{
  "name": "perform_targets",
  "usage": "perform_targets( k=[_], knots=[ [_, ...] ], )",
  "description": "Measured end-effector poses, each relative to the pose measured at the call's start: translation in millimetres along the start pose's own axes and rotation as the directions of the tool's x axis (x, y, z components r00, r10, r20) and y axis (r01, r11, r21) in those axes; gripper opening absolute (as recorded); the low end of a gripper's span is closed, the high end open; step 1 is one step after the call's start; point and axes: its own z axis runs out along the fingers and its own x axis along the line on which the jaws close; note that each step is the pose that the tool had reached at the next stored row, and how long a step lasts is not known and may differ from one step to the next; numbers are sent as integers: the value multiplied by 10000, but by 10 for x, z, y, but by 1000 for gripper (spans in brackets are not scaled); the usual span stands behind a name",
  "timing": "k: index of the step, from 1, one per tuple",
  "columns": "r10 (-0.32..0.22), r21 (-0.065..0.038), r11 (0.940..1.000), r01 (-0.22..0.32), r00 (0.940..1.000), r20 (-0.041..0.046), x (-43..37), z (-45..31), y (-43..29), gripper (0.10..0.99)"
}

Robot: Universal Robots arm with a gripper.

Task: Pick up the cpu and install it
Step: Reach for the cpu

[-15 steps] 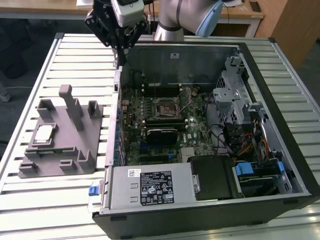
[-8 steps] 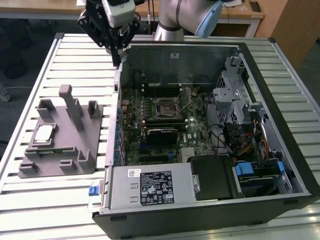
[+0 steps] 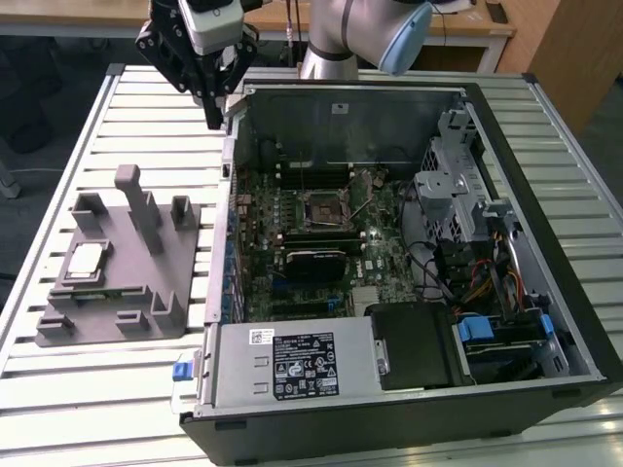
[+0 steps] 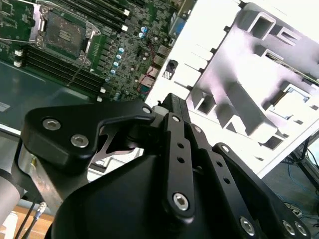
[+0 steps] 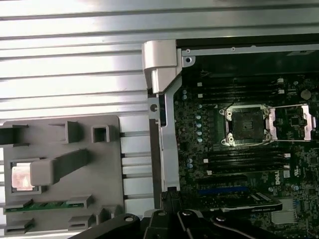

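Gripper (image 3: pixel 214 119): its top is cut off by the frame edge at the upper left of the exterior view. In the second wrist view its own black linkage blocks much of the scene. Fingers look closed tip to tip, with nothing between them. It hangs over the table (image 3: pixel 146 107), just beside the case (image 3: pixel 389 428) at the case's upper-left corner in the frame, well apart from the cpu.

cpu (image 3: pixel 86 261) lies flat in the tray (image 3: pixel 185 268), mid-left of the exterior view, silver top up. In the first wrist view the cpu (image 5: pixel 22 177) is washed out pinkish and a tall peg (image 5: pixel 60 167) covers one edge. In the second wrist view the tray (image 4: pixel 239 109) is blown out white, and I can't make out the chip there.

Socket (image 3: pixel 321 207) sits mid-board inside the case. In the first wrist view the socket (image 5: pixel 246 124) is bare, with the load plate (image 5: pixel 289 122) flipped open beside it.

The table is pale slatted metal. Arm (image 3: pixel 341 29) stands behind the case, top centre. There is wooden furniture (image 3: pixel 565 49) at the upper right and dark floor at the far left.
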Motion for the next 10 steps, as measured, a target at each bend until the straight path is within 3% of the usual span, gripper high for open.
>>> perform_targets(
  k=[10],
  knots=[
    [1,2,10000,-1,10000,-23,190,9,-15,114]
  ],
)
